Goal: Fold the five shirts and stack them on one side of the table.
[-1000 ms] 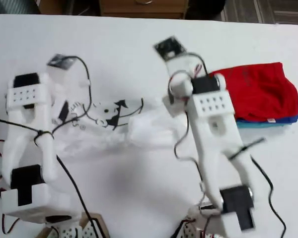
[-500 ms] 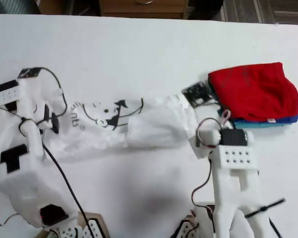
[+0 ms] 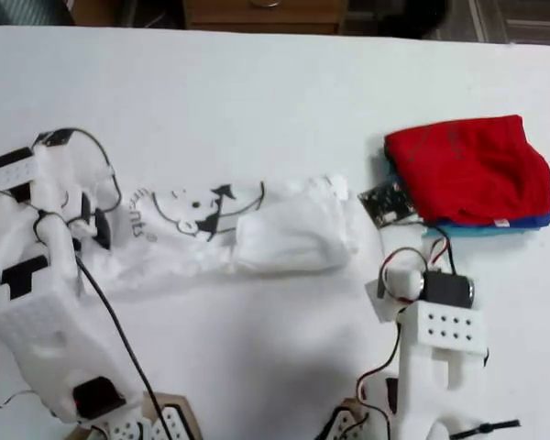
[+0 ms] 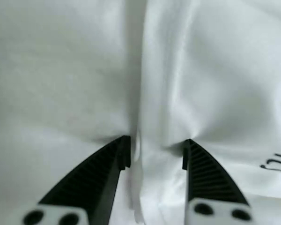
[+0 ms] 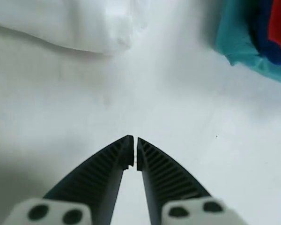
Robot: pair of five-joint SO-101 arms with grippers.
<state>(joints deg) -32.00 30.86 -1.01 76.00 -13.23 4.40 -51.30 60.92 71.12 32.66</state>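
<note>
The bench [image 3: 257, 82] carries the white shirt [image 3: 220, 229] as a long rumpled band from near its left edge to the middle, and a stack [image 3: 467, 170] of 3 folded shirts by the right edge. The left claw [image 4: 154, 154], jaws apart, straddles a cloth ridge and should pinch both layers squarely. The right claw [image 5: 134, 152], pinched empty over bare bench between shirt and stack, should open and take the shirt's right end.

One white shirt [image 3: 284, 234], black cartoon print and black lettering on it. Stack colours: red shirt [image 3: 467, 170] on top, blue shirt [image 3: 534, 221] under it, teal shirt [image 3: 481, 230] lowest. Plain white table [image 3: 257, 82]. Both the left gripper [image 4: 155, 151] and right gripper [image 5: 135, 152] are black and ribbed, with white bases.
</note>
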